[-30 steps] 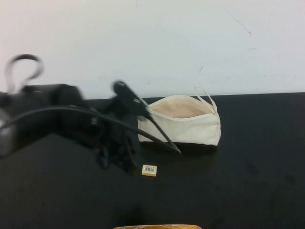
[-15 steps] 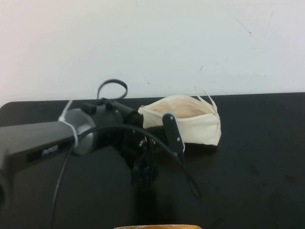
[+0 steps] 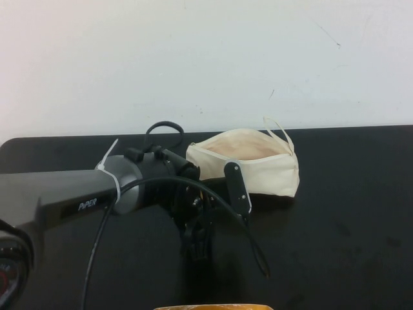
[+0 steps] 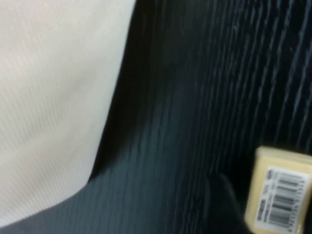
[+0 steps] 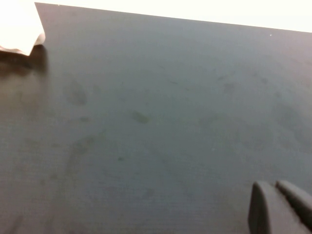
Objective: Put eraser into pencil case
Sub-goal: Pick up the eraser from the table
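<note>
The cream-white pencil case (image 3: pixel 248 165) lies open on the black table (image 3: pixel 335 219), peach lining showing and loop strap at its right end. My left gripper (image 3: pixel 197 247) points down at a slant at the table just in front of the case's left end and hides the eraser in the high view. In the left wrist view the tan-yellow eraser (image 4: pixel 278 195) with its barcode label lies on the table, with one dark finger (image 4: pixel 225 204) close beside it; the gripper looks open. The case's fabric (image 4: pixel 48 97) fills the side. My right gripper (image 5: pixel 279 207) is shut and empty over bare table, out of the high view.
A corner of the pencil case (image 5: pixel 17 29) shows far off in the right wrist view. An orange object (image 3: pixel 213 307) peeks in at the table's front edge. The left arm's cable (image 3: pixel 251 245) loops over the table in front of the case.
My left arm has swung right and come down over the eraser, which showed on the table one second ago and is now covered. The case has not moved.
</note>
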Controlling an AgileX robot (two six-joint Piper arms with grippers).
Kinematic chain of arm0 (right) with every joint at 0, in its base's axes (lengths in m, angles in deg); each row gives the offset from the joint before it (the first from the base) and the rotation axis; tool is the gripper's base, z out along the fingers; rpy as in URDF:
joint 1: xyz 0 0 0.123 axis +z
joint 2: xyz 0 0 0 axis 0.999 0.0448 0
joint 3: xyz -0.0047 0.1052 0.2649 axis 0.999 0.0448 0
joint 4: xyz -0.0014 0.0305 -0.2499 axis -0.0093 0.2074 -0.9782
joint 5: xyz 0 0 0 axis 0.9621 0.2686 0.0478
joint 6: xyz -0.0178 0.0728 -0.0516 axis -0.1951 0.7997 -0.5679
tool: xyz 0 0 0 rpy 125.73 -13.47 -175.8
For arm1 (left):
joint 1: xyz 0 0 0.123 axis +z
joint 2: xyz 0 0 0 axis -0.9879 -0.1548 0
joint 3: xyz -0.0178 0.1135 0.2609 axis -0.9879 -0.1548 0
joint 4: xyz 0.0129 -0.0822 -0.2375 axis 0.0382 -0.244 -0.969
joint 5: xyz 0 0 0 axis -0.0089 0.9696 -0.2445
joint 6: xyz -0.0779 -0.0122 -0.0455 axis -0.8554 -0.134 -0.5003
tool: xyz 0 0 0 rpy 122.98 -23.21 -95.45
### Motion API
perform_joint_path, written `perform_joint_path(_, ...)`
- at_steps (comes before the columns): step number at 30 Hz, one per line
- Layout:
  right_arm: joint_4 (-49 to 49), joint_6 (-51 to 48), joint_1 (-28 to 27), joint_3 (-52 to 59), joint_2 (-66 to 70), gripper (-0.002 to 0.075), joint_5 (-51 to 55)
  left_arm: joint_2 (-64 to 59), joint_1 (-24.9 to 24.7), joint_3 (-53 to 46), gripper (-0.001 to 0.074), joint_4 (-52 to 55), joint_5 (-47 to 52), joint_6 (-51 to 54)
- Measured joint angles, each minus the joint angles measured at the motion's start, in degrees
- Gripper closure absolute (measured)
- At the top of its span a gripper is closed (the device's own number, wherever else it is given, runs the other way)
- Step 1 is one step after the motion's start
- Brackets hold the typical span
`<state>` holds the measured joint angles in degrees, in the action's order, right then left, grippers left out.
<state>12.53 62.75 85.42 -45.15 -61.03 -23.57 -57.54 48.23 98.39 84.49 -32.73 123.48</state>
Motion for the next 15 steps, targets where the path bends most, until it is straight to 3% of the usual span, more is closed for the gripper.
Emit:
perform_joint_path(5, 0.0, 0.0, 0.0, 0.0, 0.0, 0.0727, 0.0, -0.7, 0.0, 0.4, 0.0559, -1.6, -0.1, 0.0)
perform_joint_path(15, 0.0, 0.0, 0.0, 0.0, 0.0, 0.0727, 0.0, -0.2, 0.0, 2.2, 0.0557, -7.4, 5.3, -7.7)
